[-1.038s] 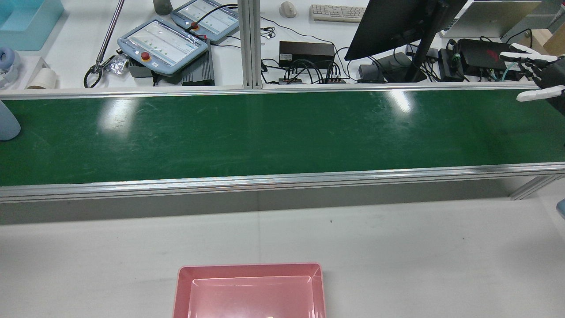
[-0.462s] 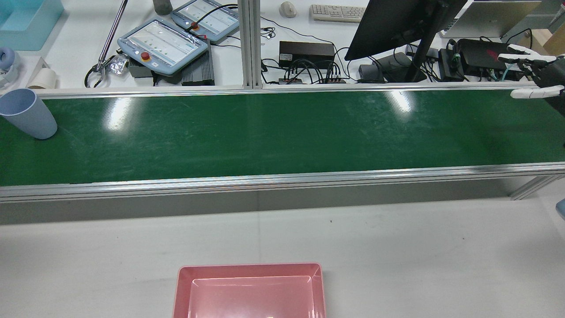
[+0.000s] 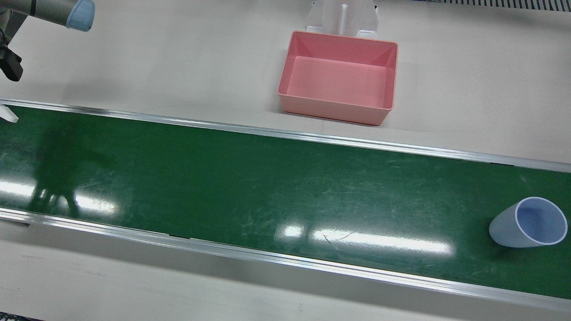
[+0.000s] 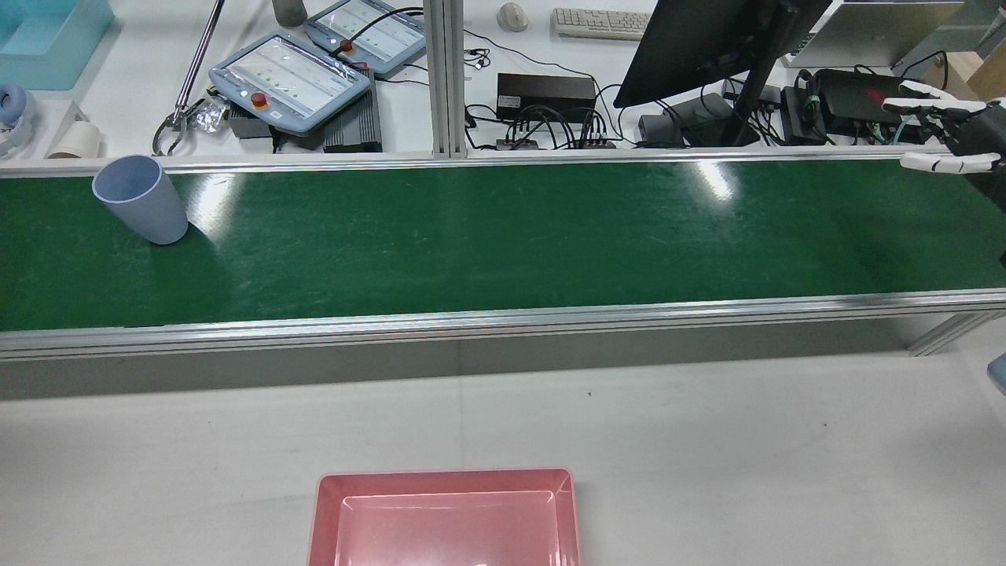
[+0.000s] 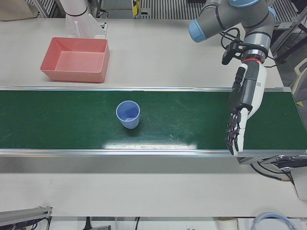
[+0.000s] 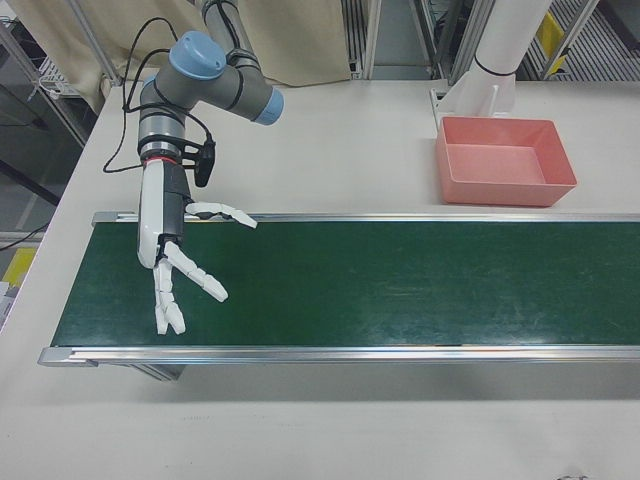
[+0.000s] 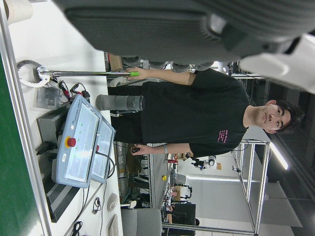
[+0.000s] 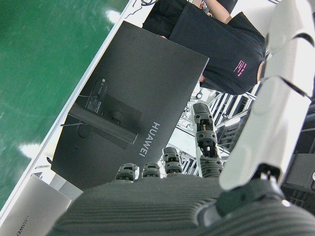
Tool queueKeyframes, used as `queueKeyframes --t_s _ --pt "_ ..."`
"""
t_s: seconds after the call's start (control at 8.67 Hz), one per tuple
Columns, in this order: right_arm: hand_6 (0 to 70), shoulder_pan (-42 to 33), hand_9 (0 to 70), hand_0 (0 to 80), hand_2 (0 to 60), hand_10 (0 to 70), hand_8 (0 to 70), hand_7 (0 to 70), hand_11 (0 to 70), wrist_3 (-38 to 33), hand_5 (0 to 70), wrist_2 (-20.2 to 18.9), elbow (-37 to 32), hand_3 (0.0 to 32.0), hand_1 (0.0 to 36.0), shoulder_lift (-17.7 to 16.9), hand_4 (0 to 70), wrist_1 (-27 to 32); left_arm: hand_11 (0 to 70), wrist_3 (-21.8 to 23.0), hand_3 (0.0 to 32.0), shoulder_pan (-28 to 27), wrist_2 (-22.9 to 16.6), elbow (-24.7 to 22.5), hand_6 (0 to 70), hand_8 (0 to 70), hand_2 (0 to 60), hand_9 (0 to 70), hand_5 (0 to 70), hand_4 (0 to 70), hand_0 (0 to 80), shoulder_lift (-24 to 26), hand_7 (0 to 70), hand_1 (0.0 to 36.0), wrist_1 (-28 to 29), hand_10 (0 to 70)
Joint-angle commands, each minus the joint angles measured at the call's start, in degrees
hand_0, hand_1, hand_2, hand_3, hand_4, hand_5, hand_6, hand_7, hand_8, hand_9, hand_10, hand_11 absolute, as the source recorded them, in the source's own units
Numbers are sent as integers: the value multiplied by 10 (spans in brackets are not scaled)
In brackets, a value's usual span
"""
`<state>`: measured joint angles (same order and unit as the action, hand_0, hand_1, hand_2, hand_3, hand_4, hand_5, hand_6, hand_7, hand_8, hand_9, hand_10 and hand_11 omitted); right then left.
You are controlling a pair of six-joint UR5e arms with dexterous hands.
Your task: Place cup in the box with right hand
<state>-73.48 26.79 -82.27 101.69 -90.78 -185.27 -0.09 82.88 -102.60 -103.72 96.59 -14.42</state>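
A pale blue cup (image 4: 141, 200) stands upright on the green conveyor belt (image 4: 503, 236), near its left end in the rear view. The same cup (image 5: 128, 114) (image 3: 528, 223) shows in the left-front and front views. The pink box (image 4: 444, 519) (image 3: 339, 78) sits empty on the white table on the robot's side of the belt. My right hand (image 6: 175, 265) (image 4: 947, 134) hovers open over the belt's opposite end, far from the cup, fingers spread. My left hand (image 5: 242, 108) hangs open over the belt beyond the cup, holding nothing.
Behind the belt stand two teach pendants (image 4: 291, 75), a monitor (image 4: 707, 39), cables and a keyboard (image 4: 601, 22). A person in a black shirt (image 7: 197, 118) stands past the pendants. Aluminium rails (image 4: 503, 318) edge the belt.
The cup has travelled along the belt from the rear view's left edge toward the middle. My right hand has barely moved in that view.
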Motion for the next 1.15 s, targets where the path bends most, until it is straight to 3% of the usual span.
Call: queueKeyframes --t_s 0.0,0.35,0.46,0.58,0.69,0.81,1.04 --pt "41 6 62 502 59 28 17 147 58 1 49 2 -2 0 137 1 168 0 0 0 0 0 0 0 0 0 0 0 0 0 0 0 0 0 0 0" --pt "35 30 59 466 182 25 16 140 52 7 41 5 -3 4 141 15 122 0 0 0 0 0 0 -2 0 0 0 0 0 0 0 0 0 0 -1 0" --pt "34 33 58 460 146 24 15 140 49 12 38 6 -3 18 122 15 125 1 0 0 0 0 0 -2 0 0 0 0 0 0 0 0 0 0 -1 0" --pt "33 40 58 446 188 24 14 142 47 14 36 6 -4 22 125 15 114 0 0 0 0 0 0 -2 0 0 0 0 0 0 0 0 0 0 -1 0" --pt "31 45 58 463 98 26 15 139 51 19 37 8 -4 36 108 15 125 1 0 0 0 0 0 -2 0 0 0 0 0 0 0 0 0 0 -1 0" --pt "28 46 54 438 174 24 13 130 47 23 34 9 -4 46 115 15 92 1 0 0 0 0 0 -2 0 0 0 0 0 0 0 0 0 0 -1 0" --pt "32 47 49 484 5 26 10 131 53 25 41 9 -4 16 99 14 158 0 0 0 0 0 0 -2 0 0 0 0 0 0 0 0 0 0 -1 0"
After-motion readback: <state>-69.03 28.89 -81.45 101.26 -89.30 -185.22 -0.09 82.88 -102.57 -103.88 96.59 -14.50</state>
